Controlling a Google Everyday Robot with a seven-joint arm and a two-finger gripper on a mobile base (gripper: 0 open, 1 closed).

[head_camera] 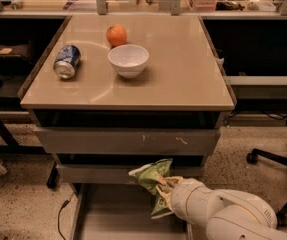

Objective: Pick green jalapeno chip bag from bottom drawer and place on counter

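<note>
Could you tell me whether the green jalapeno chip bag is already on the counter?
No, the gripper holds the green jalapeno chip bag over the bottom drawer, below the counter.

Single view, one camera. Set high in front of the bench, facing it and tilted downward, at middle distance. Bench top fills the upper centre of frame; bottom drawer lies at the lower edge, nearest the lens. Hand at lower centre-right, clamped on the green chip bag.
</note>
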